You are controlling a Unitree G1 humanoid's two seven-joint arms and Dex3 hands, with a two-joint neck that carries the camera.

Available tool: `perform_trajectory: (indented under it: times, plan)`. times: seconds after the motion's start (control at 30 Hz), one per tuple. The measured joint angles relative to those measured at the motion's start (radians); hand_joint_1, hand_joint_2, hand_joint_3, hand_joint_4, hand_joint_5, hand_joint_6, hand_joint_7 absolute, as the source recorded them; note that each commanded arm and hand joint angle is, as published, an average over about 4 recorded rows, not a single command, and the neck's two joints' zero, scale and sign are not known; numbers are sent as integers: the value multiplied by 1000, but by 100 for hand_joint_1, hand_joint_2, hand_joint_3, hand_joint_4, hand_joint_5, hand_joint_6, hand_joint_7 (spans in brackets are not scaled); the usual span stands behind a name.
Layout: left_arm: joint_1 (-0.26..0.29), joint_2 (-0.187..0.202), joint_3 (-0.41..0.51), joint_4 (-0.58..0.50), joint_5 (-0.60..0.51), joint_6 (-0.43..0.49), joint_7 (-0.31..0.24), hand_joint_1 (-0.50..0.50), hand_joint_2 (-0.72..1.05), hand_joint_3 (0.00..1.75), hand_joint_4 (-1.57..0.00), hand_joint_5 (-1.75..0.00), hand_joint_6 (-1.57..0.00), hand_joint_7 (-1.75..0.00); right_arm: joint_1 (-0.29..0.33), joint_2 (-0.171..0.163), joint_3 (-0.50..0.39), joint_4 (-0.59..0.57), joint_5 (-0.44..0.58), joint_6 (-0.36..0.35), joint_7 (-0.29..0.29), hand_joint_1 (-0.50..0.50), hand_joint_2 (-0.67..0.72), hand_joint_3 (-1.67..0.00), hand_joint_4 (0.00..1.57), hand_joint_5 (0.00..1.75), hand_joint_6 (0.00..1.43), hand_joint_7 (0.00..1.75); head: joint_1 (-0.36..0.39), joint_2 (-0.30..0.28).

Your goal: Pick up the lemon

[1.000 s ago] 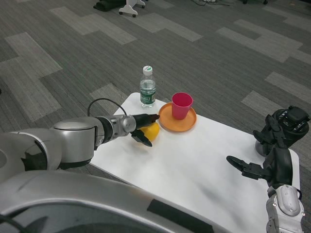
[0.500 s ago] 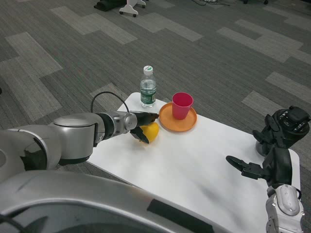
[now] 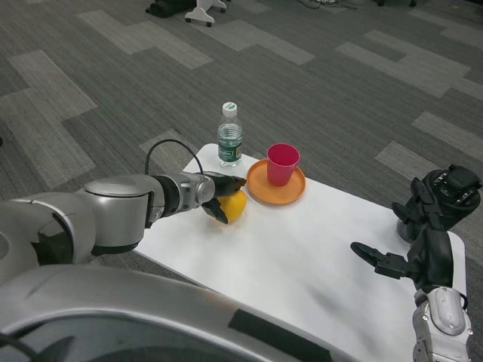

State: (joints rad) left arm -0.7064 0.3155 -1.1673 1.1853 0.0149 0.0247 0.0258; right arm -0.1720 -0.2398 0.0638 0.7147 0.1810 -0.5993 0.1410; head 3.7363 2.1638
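Observation:
The yellow lemon (image 3: 234,207) lies on the white table (image 3: 302,256) at its far left, just in front of the orange plate (image 3: 274,191). My left hand (image 3: 220,195) grips the lemon, fingers over its top and thumb under its near side. Whether the lemon is off the table cannot be told. My right hand (image 3: 411,262) waits at the table's right edge, fingers spread, holding nothing.
A pink cup (image 3: 281,164) stands on the orange plate. A clear water bottle (image 3: 229,136) with a white cap stands at the table's far left corner. A black object (image 3: 441,197) sits at the far right edge. Patterned grey carpet surrounds the table.
My left hand has drawn its fingers in tighter around the lemon and shifted its wrist slightly right. The right hand has not moved.

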Motion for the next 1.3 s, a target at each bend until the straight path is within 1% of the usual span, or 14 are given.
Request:
perform_trajectory:
  times: [0.03, 0.1, 0.13, 0.23, 0.27, 0.3, 0.4, 0.47, 0.57, 0.73, 0.87, 1.0, 1.1, 1.3]
  plan:
    - [0, 0, -1, -2, 0, 0, 0, 50, 105, 9, -7, -41, 0, -2, 0, 0, 0, 0, 0, 0, 0, 8, -22, -48, 0, 78, 0, 14, 0, 0]
    - [0, 0, -2, -4, 0, 1, -1, 50, 105, 9, -35, -87, -1, -9, 0, 0, 0, 0, 0, 0, 0, 8, -21, -48, 0, 80, 0, 12, 1, 0]
    - [-1, 0, -3, -4, 0, 1, -1, 50, 103, 9, -58, -113, -6, -16, 0, 0, 0, 0, 0, 0, 0, 8, -21, -48, 0, 80, 0, 10, 1, 1]
    - [-1, 0, -5, -6, 0, 1, -2, 50, 96, 9, -108, -157, -24, -31, 0, 0, 0, 0, 0, 0, 0, 8, -19, -48, 0, 80, 0, 10, 1, 1]
    - [-1, 0, -6, -7, 0, 1, -3, 50, 96, 9, -116, -164, -28, -35, 0, 0, 0, 0, 0, 0, 0, 8, -18, -48, 0, 80, 0, 12, 1, 1]
    - [-1, 0, -7, -7, 0, 1, -3, 50, 96, 9, -128, -172, -39, -42, 0, 0, 0, 0, 0, 0, 0, 8, -18, -48, 0, 78, 0, 12, 1, 1]
    - [-2, 0, -8, -11, 1, 1, -3, 50, 96, 9, -150, -175, -71, -61, 0, 1, 0, 0, 0, 0, 0, 8, -18, -48, 0, 78, 0, 10, 1, 2]
    - [-2, 0, -8, -14, 3, 1, -4, 50, 96, 9, -153, -175, -79, -65, 0, 1, 0, 0, 0, 0, 0, 8, -18, -48, 0, 78, 0, 12, 1, 3]
    - [-3, 0, -8, -16, 4, 1, -6, 50, 96, 9, -157, -175, -84, -82, 0, 1, 0, 0, 0, 0, 0, 8, -19, -48, 0, 82, 0, 14, 2, 3]
    - [-3, 0, -7, -17, 8, 0, -17, 50, 96, 9, -157, -175, -84, -113, 0, 2, 0, 0, 0, 0, 0, 7, -21, -48, 0, 78, 0, 14, 2, 2]
    - [-3, 1, 10, -16, 10, -7, -25, 50, 96, 9, -157, -175, -81, -124, 0, 2, 0, 0, 0, 0, 0, 8, -22, -48, 0, 78, 0, 10, 2, 4]
    - [-3, 3, 41, -20, 14, -17, -43, 50, 96, 9, -157, -175, -77, -134, 0, 4, 0, 0, 0, 0, 0, 8, -22, -48, 0, 82, 0, 14, 2, 4]
    - [0, 11, 87, -39, 21, -23, -73, 50, 96, 9, -157, -175, -73, -134, 0, 5, 0, 0, 0, 0, 0, 8, -22, -48, 0, 78, 0, 12, 2, 7]
    - [14, 28, 187, -80, 49, -34, -122, 50, 96, 9, -157, -175, -63, -133, -1, 6, 0, 0, 0, -1, 0, 8, -22, -48, 0, 78, 0, 12, 2, 10]
